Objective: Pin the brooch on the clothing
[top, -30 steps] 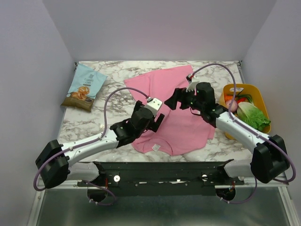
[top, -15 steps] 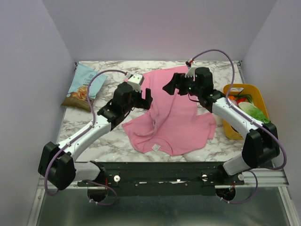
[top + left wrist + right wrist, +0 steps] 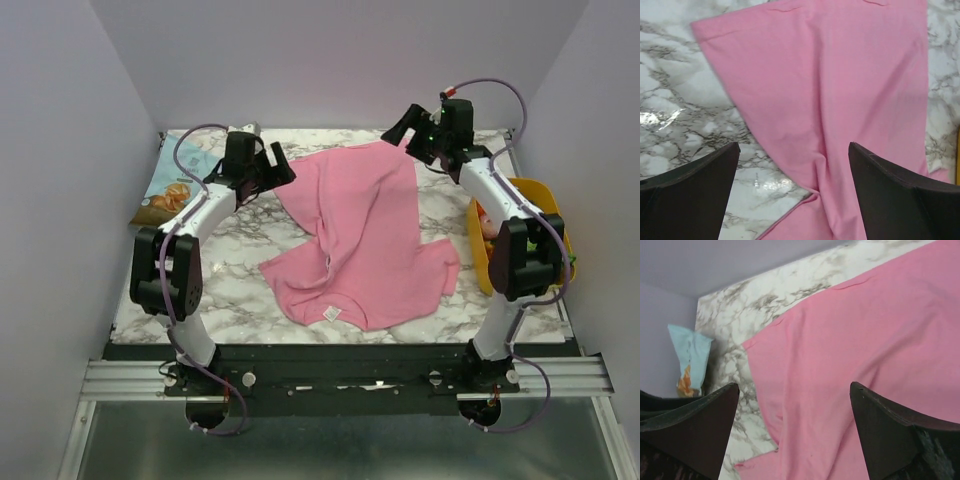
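Observation:
The clothing (image 3: 370,240) is a pink T-shirt lying spread on the marble table, its white neck label (image 3: 331,313) at the near edge. My left gripper (image 3: 278,168) hovers open at the shirt's far left corner. In the left wrist view the clothing (image 3: 840,75) fills the space below the open left gripper (image 3: 794,145), nothing held. My right gripper (image 3: 398,130) hangs open above the shirt's far right corner. The right wrist view looks across the clothing (image 3: 865,340) between the spread fingers of the right gripper (image 3: 794,384). The brooch is out of view.
A light-blue snack bag (image 3: 170,195) lies at the far left, also seen as the snack bag (image 3: 690,357) in the right wrist view. A yellow bin (image 3: 548,192) of vegetables stands at the right edge behind the right arm. Walls enclose the table on three sides.
Both arms have swung from over the middle of the shirt out to its far corners. The shirt's far left part lies about as spread as before. Both grippers stayed open.

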Robot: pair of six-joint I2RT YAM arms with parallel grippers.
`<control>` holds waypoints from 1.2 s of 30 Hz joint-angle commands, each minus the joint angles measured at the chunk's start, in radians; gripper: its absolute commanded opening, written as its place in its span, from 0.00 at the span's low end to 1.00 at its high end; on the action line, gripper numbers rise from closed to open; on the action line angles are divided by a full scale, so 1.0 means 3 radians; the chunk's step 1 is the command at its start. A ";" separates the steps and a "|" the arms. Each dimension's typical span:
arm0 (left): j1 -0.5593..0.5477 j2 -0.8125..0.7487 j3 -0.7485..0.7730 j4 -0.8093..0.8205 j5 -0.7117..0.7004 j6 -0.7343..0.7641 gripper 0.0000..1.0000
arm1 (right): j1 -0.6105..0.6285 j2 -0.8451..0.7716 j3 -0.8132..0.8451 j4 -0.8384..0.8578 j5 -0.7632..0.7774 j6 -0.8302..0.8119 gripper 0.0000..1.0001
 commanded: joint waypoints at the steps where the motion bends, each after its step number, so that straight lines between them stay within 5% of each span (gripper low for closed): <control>1: 0.0295 0.0372 0.0229 -0.0228 0.0180 -0.0368 0.99 | -0.0263 0.0328 0.0247 -0.0313 0.0185 0.0496 1.00; 8: 0.0587 0.0971 0.0633 -0.0239 0.0190 -0.0664 0.93 | -0.0345 0.0911 0.0948 -0.0870 0.0073 0.0558 1.00; 14: 0.0628 0.1595 0.1138 -0.0110 0.0399 -0.0685 0.65 | -0.0345 0.1137 0.1132 -0.0987 0.0006 0.0558 1.00; 26: 0.0531 0.2500 0.2498 -0.0862 0.0205 -0.0405 0.58 | -0.0371 0.1116 0.1035 -0.1075 -0.0020 0.0482 1.00; 30: 0.0454 0.2577 0.2531 -0.0934 0.0236 -0.0338 0.42 | -0.0386 0.1091 0.0953 -0.1080 -0.0045 0.0476 1.00; 36: 0.0362 0.2409 0.2306 -0.0816 0.0221 -0.0184 0.03 | -0.0396 0.1050 0.0897 -0.1080 -0.0096 0.0380 1.00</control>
